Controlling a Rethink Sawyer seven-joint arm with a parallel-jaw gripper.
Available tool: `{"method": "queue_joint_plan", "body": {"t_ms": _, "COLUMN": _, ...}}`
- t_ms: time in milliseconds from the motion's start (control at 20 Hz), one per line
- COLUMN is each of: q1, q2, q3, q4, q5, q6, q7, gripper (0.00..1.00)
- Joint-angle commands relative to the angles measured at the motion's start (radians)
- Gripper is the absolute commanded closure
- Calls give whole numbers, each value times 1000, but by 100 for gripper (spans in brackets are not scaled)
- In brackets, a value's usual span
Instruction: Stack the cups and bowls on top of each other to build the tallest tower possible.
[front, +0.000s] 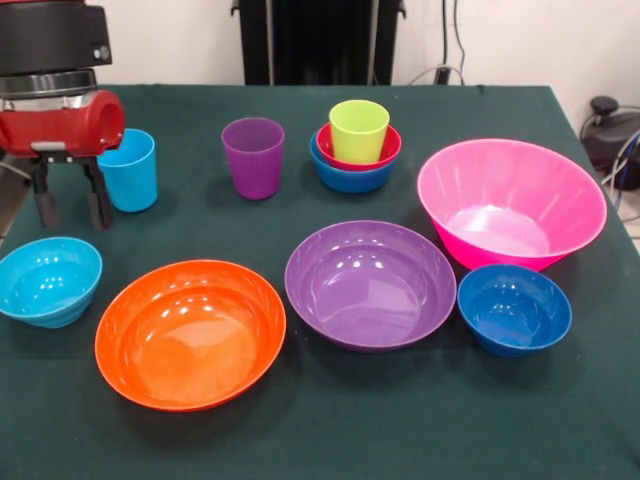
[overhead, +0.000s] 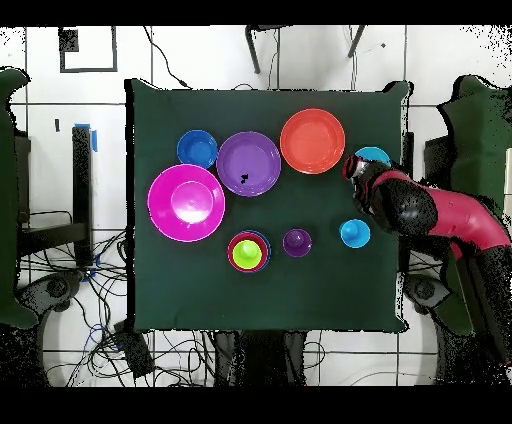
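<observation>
Gripper (front: 70, 205) hangs far left w/ fingers apart, empty, just above cyan bowl (front: 48, 280), prob. its target. Tower (front: 356, 146) sits far centre, lime cup (front: 358, 130) topmost. Drop straight, pinch the rim squarely, lift w/o tilting.

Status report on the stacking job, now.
Gripper open, empty, hanging above the cyan bowl, beside the light blue cup. Tower: blue bowl, red bowl, green cup. Nothing blocking.

Front view: close, low, facing across the surface (front: 300, 440). Overhead view: high, straight down; both share the surface (overhead: 200, 290).
</observation>
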Motion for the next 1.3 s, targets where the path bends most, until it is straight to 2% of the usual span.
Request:
{"method": "queue_joint_plan", "body": {"t_ms": 50, "q1": 1, "q2": 67, "q3": -59, "q4": 53, "q5": -95, "q6": -29, "q7": -100, "gripper": 0}}
{"method": "queue_joint_plan", "body": {"t_ms": 450, "q1": -10, "q2": 65, "q3": -59, "q4": 52, "q5": -105, "q6": -5, "q7": -109, "gripper": 0}}
{"method": "queue_joint_plan", "body": {"t_ms": 650, "q1": -15, "q2": 84, "q3": -44, "q4": 35, "q5": -118, "q6": 39, "q7": -182, "gripper": 0}}
{"method": "queue_joint_plan", "body": {"t_ms": 1000, "q1": -47, "q2": 132, "q3": 34, "q4": 25, "q5": -157, "q6": 126, "q7": -408, "gripper": 0}}
{"method": "queue_joint_plan", "body": {"t_ms": 1150, "q1": -57, "q2": 165, "q3": 58, "q4": 25, "q5": -167, "q6": 139, "q7": -457, "gripper": 0}}
{"method": "queue_joint_plan", "body": {"t_ms": 1300, "q1": -55, "q2": 185, "q3": 62, "q4": 15, "q5": -176, "q6": 134, "q7": -459, "gripper": 0}}
